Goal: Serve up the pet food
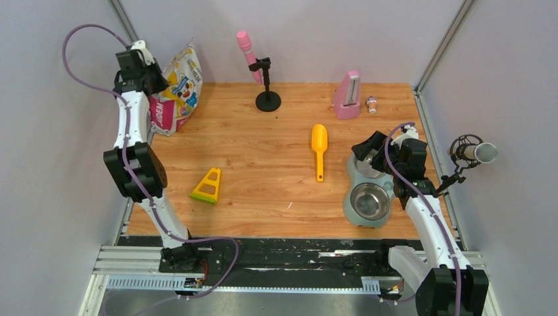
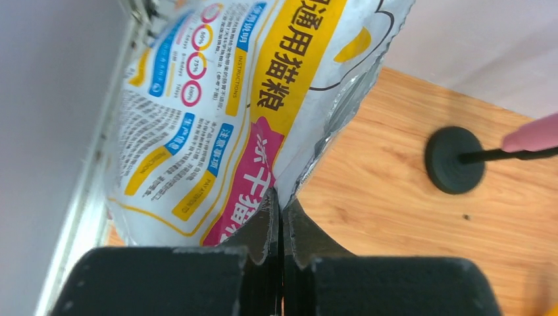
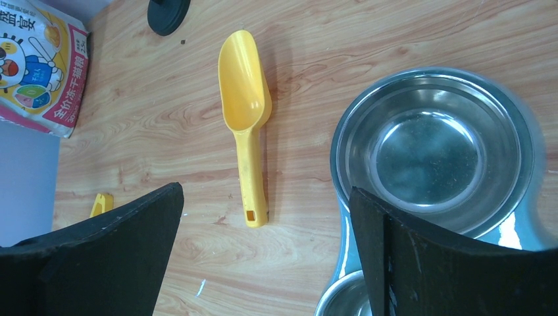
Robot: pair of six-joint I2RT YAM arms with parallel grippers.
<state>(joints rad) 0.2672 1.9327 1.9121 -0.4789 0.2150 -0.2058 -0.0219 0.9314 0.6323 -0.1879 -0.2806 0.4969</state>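
A crinkly yellow, white and pink printed bag of pet food stands at the far left corner. My left gripper is shut on the bag's side edge, with the fold pinched between the jaws. A yellow scoop lies empty on the wood, handle toward me. My right gripper hangs open over the far end of the grey double-bowl feeder, holding nothing. Its steel bowls are empty.
A pink microphone on a black round-based stand stands at the back centre. A pink metronome and a small object sit at the back right. A yellow-green wedge lies front left. Another microphone juts in from the right wall.
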